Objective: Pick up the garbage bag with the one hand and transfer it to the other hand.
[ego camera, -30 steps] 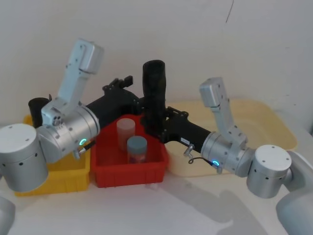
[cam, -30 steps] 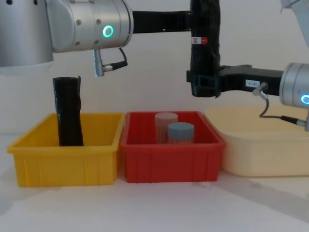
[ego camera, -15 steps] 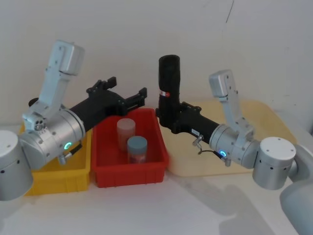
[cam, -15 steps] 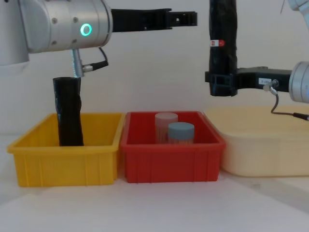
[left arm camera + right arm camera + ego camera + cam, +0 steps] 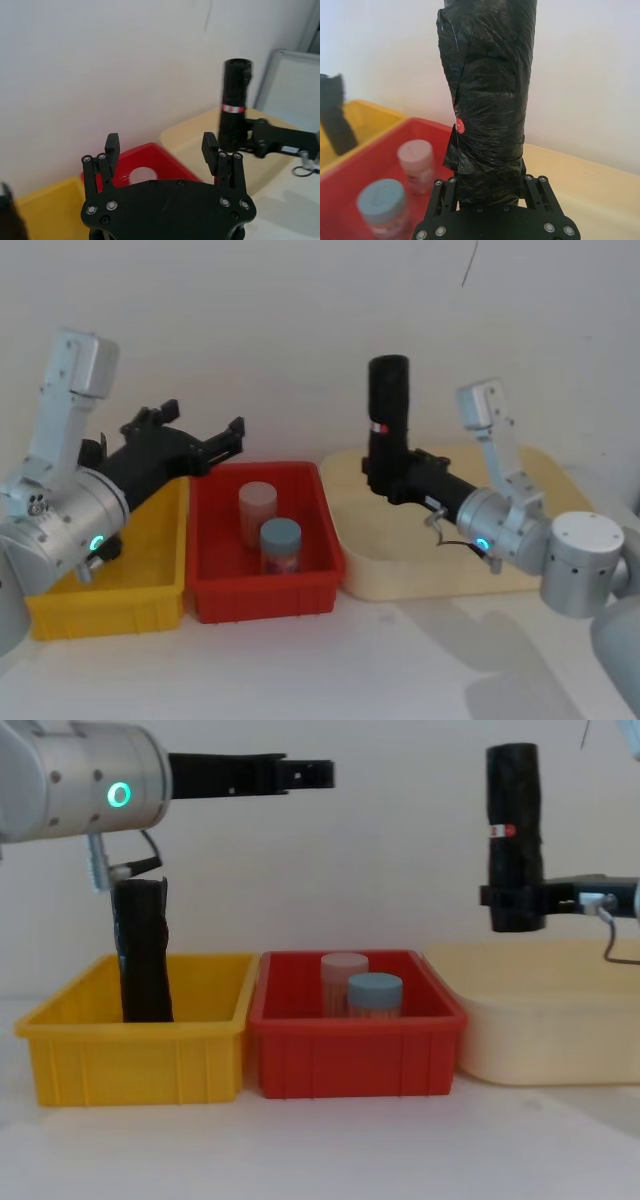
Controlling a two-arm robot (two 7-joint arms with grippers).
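The right end effector (image 5: 386, 476) pinches the bag (image 5: 388, 405) near its lower end. It holds the bag upright in the air over the left part of the cream tray (image 5: 545, 575). The left end effector (image 5: 222, 440) hovers empty with its fingers spread, high above where the yellow bin (image 5: 100, 605) meets the red bin (image 5: 300, 592), well apart from the bag. Another black roll (image 5: 142, 955) stands in the yellow bin.
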